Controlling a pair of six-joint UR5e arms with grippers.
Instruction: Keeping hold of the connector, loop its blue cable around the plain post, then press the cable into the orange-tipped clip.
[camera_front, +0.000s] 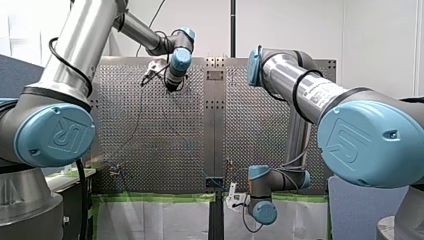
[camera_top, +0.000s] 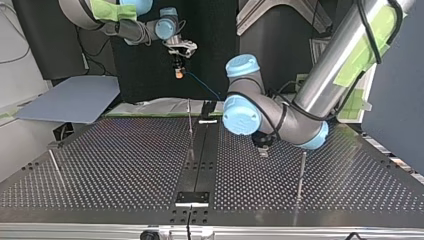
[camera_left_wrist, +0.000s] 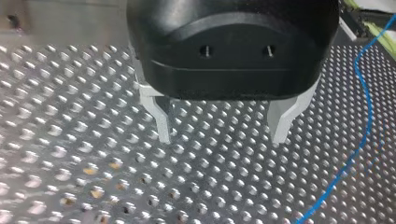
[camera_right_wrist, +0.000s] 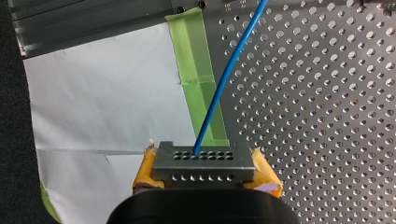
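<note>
Holding the connector (camera_right_wrist: 204, 161) in my right hand (camera_right_wrist: 205, 176), with its blue cable (camera_right_wrist: 219, 93) leading away.
Hovering low over the worktop (camera_left_wrist: 70, 140) with my left hand (camera_left_wrist: 222, 137) wide open.

A white wall (camera_front: 300, 30) stands behind the perforated metal table (camera_front: 165, 125) in the front view, and a black pole (camera_front: 233, 25) rises against it. Green tape (camera_front: 150, 197) edges the table at that view's bottom, with white sheeting (camera_front: 150, 220) below it. In the top view a dark backdrop (camera_top: 140, 70) fills the back. A grey-blue board (camera_top: 70, 100) lies at the left, and a blue-grey panel (camera_top: 395, 80) closes the right.
</note>
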